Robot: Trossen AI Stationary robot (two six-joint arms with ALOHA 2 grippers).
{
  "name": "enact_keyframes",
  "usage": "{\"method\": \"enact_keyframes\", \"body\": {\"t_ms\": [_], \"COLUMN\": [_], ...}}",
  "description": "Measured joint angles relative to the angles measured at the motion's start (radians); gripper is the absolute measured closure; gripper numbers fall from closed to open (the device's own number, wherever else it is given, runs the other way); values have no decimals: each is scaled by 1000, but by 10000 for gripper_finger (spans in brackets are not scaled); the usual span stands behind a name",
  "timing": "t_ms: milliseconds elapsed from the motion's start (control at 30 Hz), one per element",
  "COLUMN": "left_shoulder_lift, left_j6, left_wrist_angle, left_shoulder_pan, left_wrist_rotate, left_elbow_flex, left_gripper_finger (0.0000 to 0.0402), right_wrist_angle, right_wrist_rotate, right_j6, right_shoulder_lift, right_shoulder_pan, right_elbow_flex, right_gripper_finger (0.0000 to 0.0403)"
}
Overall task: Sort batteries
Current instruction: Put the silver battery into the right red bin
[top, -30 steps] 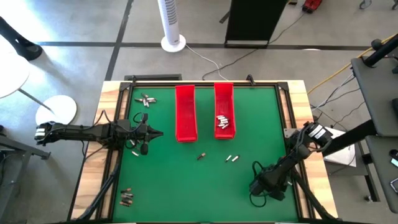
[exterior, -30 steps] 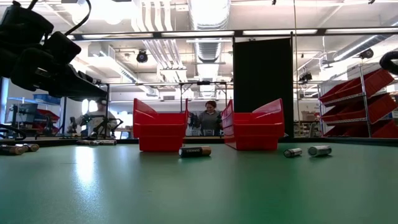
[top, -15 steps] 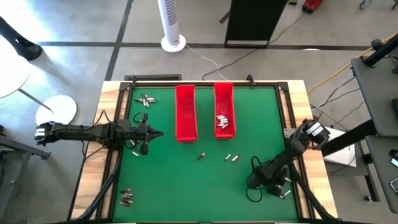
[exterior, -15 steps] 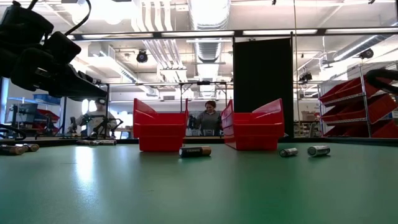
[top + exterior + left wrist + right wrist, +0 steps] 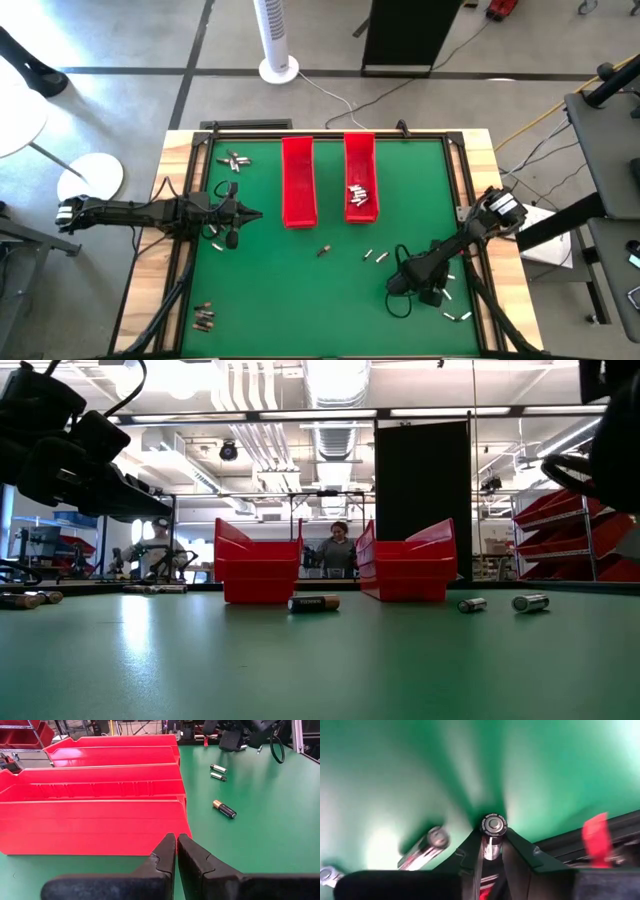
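Two long red trays (image 5: 298, 180) (image 5: 360, 175) stand side by side at the table's far middle, and the right one holds several silvery batteries (image 5: 360, 195). A dark battery (image 5: 322, 250) and two silvery ones (image 5: 374, 257) lie loose in front of the trays. More batteries lie at the far left (image 5: 235, 160), near left (image 5: 203, 318) and near right (image 5: 455, 315). My right gripper (image 5: 398, 283) is near the table's right front, shut on one battery (image 5: 492, 826). My left gripper (image 5: 176, 846) is shut on nothing, level, just left of the left tray (image 5: 90, 820). My right gripper pinches one battery between its two fingers (image 5: 470, 852), which slant down toward the table. The battery lies along the fingers, and its round end (image 5: 492, 824) sticks out past the fingertips. Whether it is clear of the table does not show.
Another silvery battery (image 5: 427, 847) lies on the green mat close beside the right gripper. The mat is bordered by a dark frame (image 5: 455, 200) and wooden table edges. Open green mat lies in the near middle (image 5: 300, 310).
My right gripper has travelled from the table's near right corner toward the left and a little toward the far edge, closer to the two silvery batteries. A few batteries stay behind at the near right. My left arm has kept still.
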Motion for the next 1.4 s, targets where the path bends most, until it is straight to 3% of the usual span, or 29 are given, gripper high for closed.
{"method": "enact_keyframes", "body": {"t_ms": [533, 967, 1200, 1400], "left_shoulder_lift": [0, 0, 0, 0], "left_j6": [0, 0, 0, 0], "left_wrist_angle": [0, 0, 0, 0], "left_shoulder_pan": [0, 0, 0, 0], "left_wrist_rotate": [0, 0, 0, 0], "left_elbow_flex": [0, 0, 0, 0], "left_gripper_finger": [402, 402, 402, 402], "right_wrist_angle": [12, 473, 568, 598], "right_wrist_rotate": [218, 256, 487, 673], "right_j6": [19, 56, 52, 153], "right_shoulder_lift": [-116, -140, -143, -139], "right_shoulder_pan": [-67, -48, 25, 116], "right_elbow_flex": [184, 34, 3, -37], "right_gripper_finger": [357, 356, 360, 325]}}
